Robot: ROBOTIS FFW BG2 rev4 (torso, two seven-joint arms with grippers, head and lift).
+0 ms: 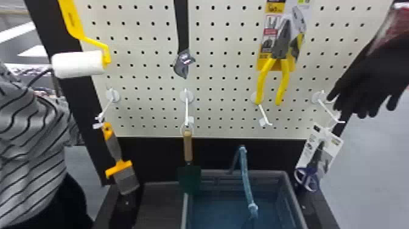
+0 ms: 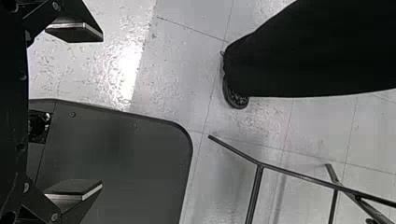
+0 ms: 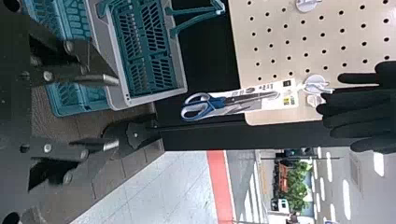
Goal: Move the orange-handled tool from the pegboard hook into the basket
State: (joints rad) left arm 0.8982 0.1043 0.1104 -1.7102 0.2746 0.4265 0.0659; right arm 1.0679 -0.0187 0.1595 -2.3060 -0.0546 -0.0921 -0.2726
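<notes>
On the left side of the pegboard (image 1: 149,106), the orange-handled tool (image 1: 114,147) hangs from its hook (image 1: 105,110), long and thin, handle up and wide end down, with a small slant. The left gripper (image 2: 102,111) has its fingers spread and points at the floor, so I think the tool is up and ahead of it. The right gripper (image 3: 116,112) is only partly open, and the left arm seems nearer. The basket (image 1: 270,179) sits lower, to the tool's right

The pegboard (image 1: 219,30) is cream dotted with black, the roller (image 1: 79,64) white, the brush (image 1: 114,148) orange and grey.
</notes>
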